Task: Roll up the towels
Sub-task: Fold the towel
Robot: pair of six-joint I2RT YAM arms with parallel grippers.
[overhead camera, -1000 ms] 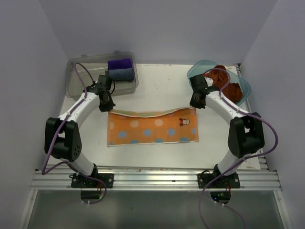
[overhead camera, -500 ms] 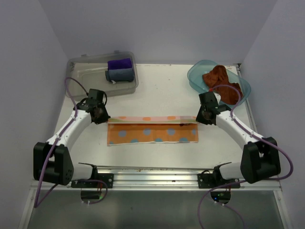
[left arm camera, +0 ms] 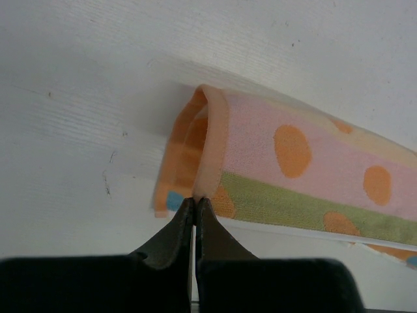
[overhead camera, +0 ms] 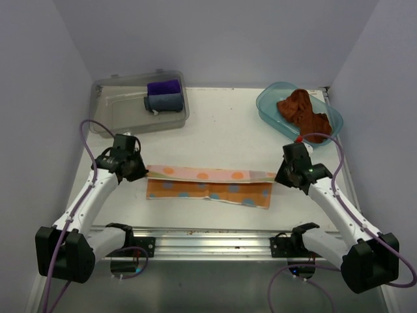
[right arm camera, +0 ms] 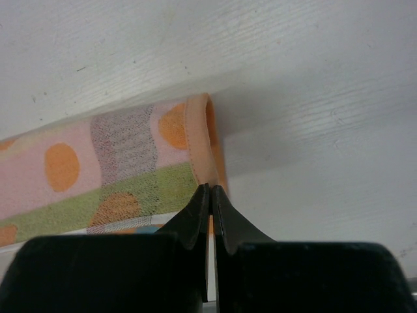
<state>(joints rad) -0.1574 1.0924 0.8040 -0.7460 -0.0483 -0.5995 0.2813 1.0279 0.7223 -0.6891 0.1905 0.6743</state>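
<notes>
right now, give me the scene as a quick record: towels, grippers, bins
patterned towel: near part on the table, far edge held up and being carried over toward the near edge, pale side up
left gripper: shut on the patterned towel's left end
right gripper: shut on its right end
rust-brown towel: crumpled in the blue-green tub, far right, untouched
clear bin: far left, holds purple cloth and grey-blue cloth
rolling: neither towel rolled yet
</notes>
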